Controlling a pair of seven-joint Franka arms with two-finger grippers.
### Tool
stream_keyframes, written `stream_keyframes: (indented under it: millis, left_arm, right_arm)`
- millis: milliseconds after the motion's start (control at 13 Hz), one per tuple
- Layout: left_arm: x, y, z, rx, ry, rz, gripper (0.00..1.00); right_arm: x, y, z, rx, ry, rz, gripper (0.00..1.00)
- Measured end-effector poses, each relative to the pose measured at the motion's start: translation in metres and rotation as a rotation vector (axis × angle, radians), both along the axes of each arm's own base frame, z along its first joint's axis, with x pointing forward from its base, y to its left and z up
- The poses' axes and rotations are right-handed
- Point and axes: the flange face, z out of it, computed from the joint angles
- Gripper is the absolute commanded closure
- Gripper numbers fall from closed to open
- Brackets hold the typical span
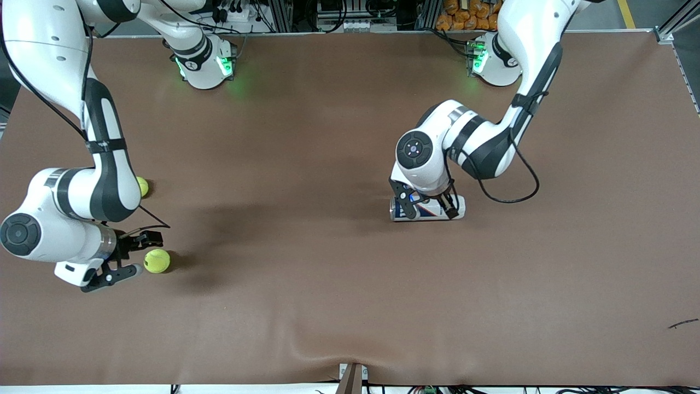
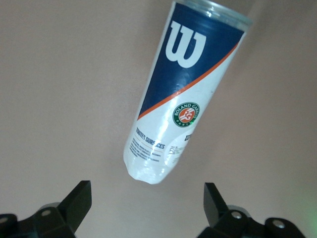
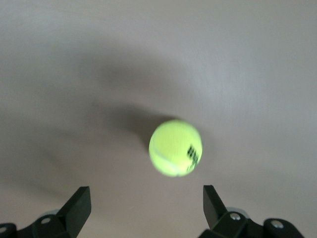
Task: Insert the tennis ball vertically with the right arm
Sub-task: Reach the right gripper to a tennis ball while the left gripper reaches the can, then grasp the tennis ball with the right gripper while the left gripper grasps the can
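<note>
A yellow-green tennis ball lies on the brown table at the right arm's end. My right gripper is open and empty, raised near the ball, with the ball just ahead of its fingertips and apart from them. In the right wrist view the ball lies ahead of the open gripper. A blue and white Wilson ball can lies on its side near the table's middle. My left gripper is open over the can. In the left wrist view the can lies ahead of the open gripper.
A second tennis ball lies farther from the front camera, partly hidden by the right arm's forearm. A small dark scrap lies near the table's front edge at the left arm's end. A metal bracket sits at the front edge.
</note>
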Motion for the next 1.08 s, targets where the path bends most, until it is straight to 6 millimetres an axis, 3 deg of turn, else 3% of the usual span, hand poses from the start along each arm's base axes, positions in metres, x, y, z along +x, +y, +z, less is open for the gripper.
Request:
stream_keyframes:
  millis: [308, 1077]
  left_arm:
    - [-0.001, -0.005, -0.029, 0.021, 0.052, -0.150, 0.00]
    - [-0.013, -0.036, -0.071, 0.088, 0.071, -0.305, 0.00]
  right_arm:
    - [0.012, -0.005, -0.031, -0.003, -0.076, 0.257, 0.00]
    - [0.002, -0.029, -0.095, 0.015, 0.013, 0.360, 0.00]
